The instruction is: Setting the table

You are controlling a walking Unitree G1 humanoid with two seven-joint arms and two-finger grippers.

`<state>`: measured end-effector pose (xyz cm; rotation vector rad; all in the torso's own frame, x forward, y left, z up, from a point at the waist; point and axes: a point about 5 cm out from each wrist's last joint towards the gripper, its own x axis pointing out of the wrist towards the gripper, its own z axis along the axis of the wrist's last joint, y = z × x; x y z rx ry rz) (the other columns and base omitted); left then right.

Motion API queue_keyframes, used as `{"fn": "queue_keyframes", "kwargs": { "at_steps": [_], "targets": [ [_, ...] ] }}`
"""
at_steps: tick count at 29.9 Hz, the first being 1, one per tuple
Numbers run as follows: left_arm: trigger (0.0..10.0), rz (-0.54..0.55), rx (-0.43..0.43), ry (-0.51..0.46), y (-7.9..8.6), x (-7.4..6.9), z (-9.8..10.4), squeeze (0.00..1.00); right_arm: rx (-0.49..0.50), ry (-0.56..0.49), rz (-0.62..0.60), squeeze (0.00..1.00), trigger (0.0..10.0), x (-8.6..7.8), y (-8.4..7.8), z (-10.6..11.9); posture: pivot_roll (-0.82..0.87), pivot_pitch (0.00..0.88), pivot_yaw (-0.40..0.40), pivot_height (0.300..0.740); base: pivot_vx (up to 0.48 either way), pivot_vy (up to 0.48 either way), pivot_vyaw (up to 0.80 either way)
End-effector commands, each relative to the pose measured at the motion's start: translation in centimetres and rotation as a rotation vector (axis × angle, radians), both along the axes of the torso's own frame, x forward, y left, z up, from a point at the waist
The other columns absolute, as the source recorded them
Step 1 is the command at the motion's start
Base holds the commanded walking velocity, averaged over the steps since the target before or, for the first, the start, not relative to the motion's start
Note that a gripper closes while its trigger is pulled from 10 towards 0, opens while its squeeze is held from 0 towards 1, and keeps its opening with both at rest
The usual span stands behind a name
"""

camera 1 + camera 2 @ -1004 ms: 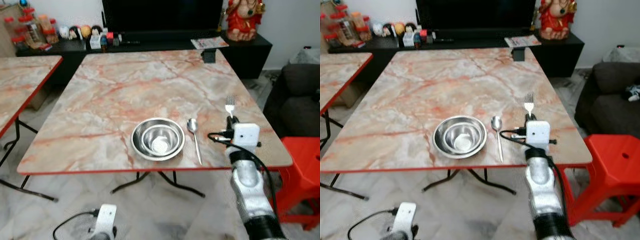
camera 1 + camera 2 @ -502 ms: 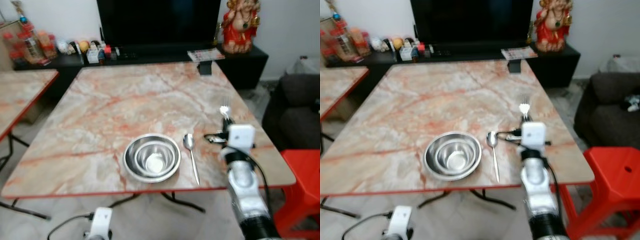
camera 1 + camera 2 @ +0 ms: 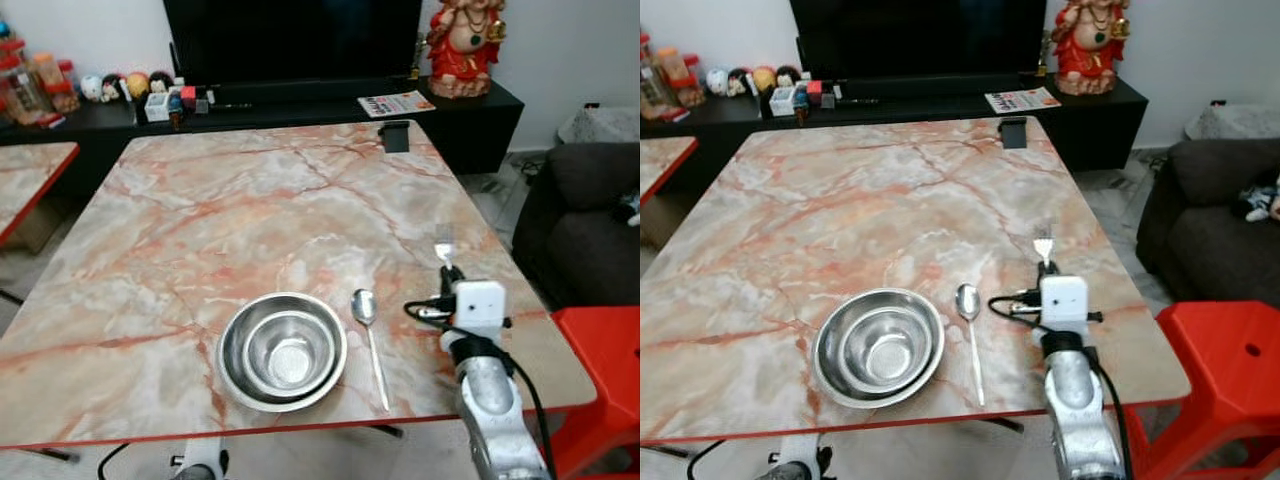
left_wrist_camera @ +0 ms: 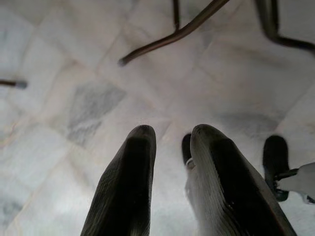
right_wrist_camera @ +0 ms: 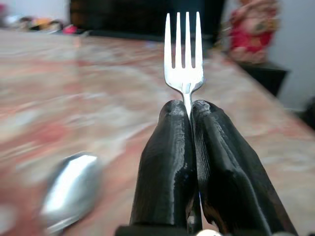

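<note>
Steel fork (image 5: pixel 184 59) sits pinched level in my right gripper (image 5: pixel 189 110), spoon (image 3: pixel 368 335) beside the jaws, ready for laying down.

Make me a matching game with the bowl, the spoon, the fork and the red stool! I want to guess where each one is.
Things:
1. bowl
2. spoon
3. fork
4. red stool

Places:
A. pinched between the fingers of the right gripper, prongs pointing away from it
B. on the floor, to the right of the table
C. on the table near the front edge, with a smaller bowl nested inside
D. lying flat on the table, just right of the bowl

Right pairs: 1-C, 2-D, 3-A, 4-B
</note>
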<state>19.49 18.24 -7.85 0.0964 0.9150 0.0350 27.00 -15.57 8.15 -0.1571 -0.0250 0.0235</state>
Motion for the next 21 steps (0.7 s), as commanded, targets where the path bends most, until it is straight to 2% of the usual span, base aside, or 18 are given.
{"fn": "queue_keyframes", "kwargs": {
  "at_steps": [1, 5, 8, 13, 21],
  "targets": [
    [10.0, -0.004, 0.004, 0.018, 0.2, -0.4, -0.2, 0.0, -0.012, 0.003, -0.005, 0.0, 10.0, -0.2, -0.3, 0.7, -0.11, 0.0, 0.027, 0.725, 0.0, 0.0, 0.0],
    [10.0, -0.013, 0.006, 0.021, 0.2, -0.5, -0.2, 0.0, -0.032, 0.096, -0.049, 0.0, 10.0, -0.9, -0.9, 0.3, -0.12, 0.0, 0.03, 0.725, 0.0, 0.0, 0.0],
    [10.0, -0.015, 0.007, 0.021, 0.3, -0.5, -0.2, 0.0, -0.029, 0.11, -0.056, 0.0, 10.0, -1.1, -0.9, 0.5, -0.12, 0.0, 0.034, 0.725, 0.0, 0.0, 0.0],
    [10.0, -0.021, 0.014, 0.02, 0.5, -0.4, -0.2, 0.0, -0.035, 0.128, -0.08, 0.0, 10.0, -0.8, -0.9, 0.6, -0.12, 0.0, 0.045, 0.725, 0.0, 0.0, 0.0],
    [10.0, -0.014, 0.008, 0.017, 0.4, -0.3, -0.1, 0.0, -0.008, 0.238, -0.066, 0.0, 10.0, 0.1, -0.6, -0.1, -0.11, 0.0, 0.037, 0.725, 0.0, 0.0, 0.0]
  ]
}}
